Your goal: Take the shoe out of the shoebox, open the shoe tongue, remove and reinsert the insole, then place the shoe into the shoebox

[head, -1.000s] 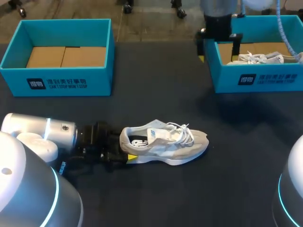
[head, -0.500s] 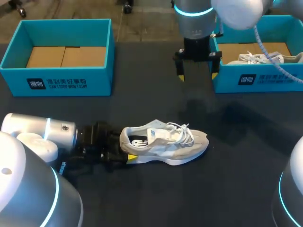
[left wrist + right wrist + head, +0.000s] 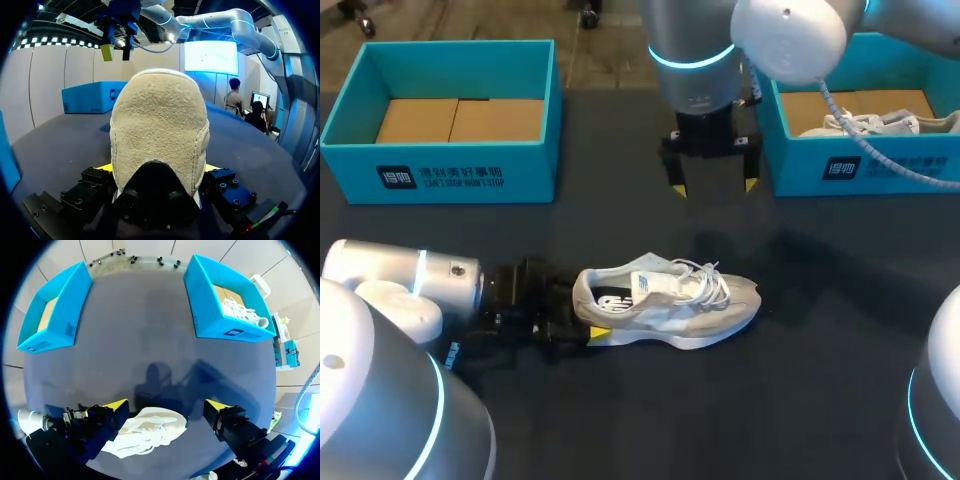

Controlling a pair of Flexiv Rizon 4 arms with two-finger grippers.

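A grey and white shoe (image 3: 665,300) with white laces stands upright on the dark table, toe to the right. My left gripper (image 3: 582,314) is shut on its heel. In the left wrist view the suede heel (image 3: 160,125) fills the space between the two yellow tips of the left gripper (image 3: 159,170). My right gripper (image 3: 710,187) hangs open above the table, behind the shoe and left of the right shoebox (image 3: 865,160). In the right wrist view the shoe (image 3: 145,432) lies under the open right gripper (image 3: 167,412).
A second shoe (image 3: 865,122) lies in the right shoebox. The teal left shoebox (image 3: 450,170) at the back left shows only its cardboard floor. Bare dark table spreads in front of and to the right of the shoe.
My right arm has swung left and forward from the right shoebox to a spot behind the shoe, its gripper still open. The left arm and shoe have not moved.
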